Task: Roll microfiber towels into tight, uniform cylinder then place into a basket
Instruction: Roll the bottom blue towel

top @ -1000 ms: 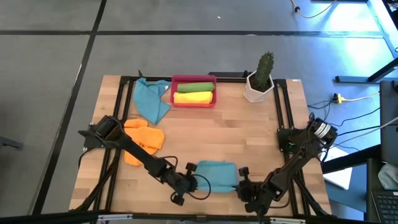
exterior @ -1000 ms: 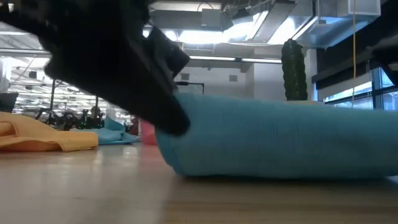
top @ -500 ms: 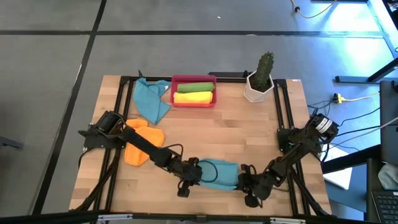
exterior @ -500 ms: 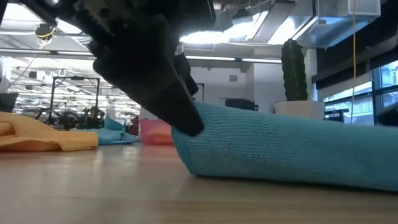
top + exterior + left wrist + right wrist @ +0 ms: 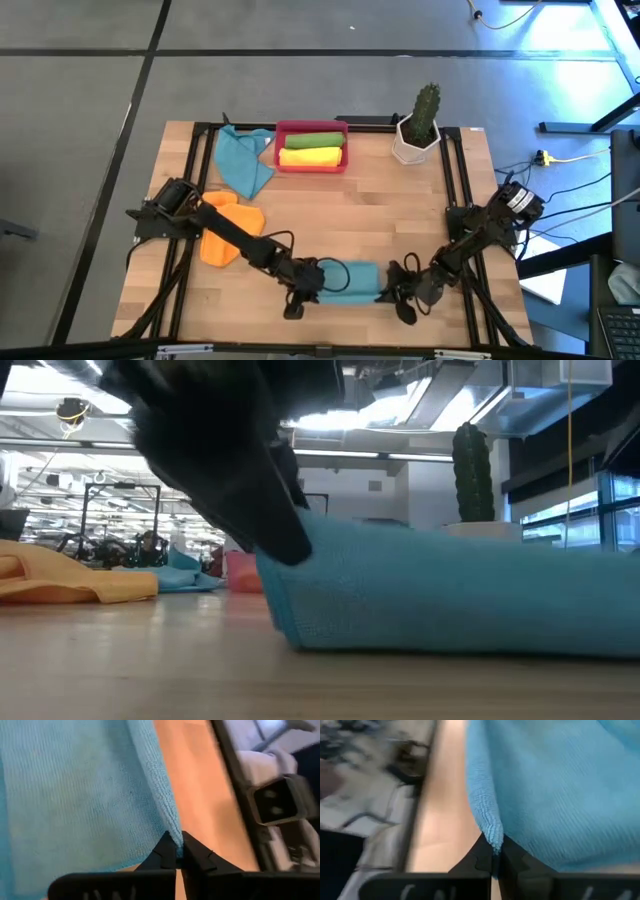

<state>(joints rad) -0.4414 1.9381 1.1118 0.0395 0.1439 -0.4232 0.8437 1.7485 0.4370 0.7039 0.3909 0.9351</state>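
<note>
A teal microfiber towel (image 5: pixel 350 281) lies partly rolled or folded near the table's front edge, its underside on the wood (image 5: pixel 450 595). My left gripper (image 5: pixel 320 283) is shut on its left end, and my right gripper (image 5: pixel 387 290) is shut on its right end. The red basket (image 5: pixel 312 166) stands at the far edge, holding a green roll (image 5: pixel 312 140) and a yellow roll (image 5: pixel 310 157). An orange towel (image 5: pixel 228 225) and another teal towel (image 5: pixel 243 162) lie loose on the left. My left gripper pinches a corner of the towel's left end (image 5: pixel 172 834) between its two fingertips. It comes slanting down from the table's left. The towel rests on the table; how many layers are held does not show. My right gripper pinches a corner of the towel's right end (image 5: pixel 492 832) at its fingertips, slanting down from the table's right. That end also lies on the wood.
A white pot with a cactus (image 5: pixel 418 125) stands at the far right. A black frame rail (image 5: pixel 455 180) runs along the table's sides. Bare wood (image 5: pixel 340 215) lies between the held towel and the basket.
My left gripper has stayed at the towel's left end, and has rolled at the wrist. My right gripper has rolled too and sunk a little at the right end. The towel's left end has stayed on the table.
</note>
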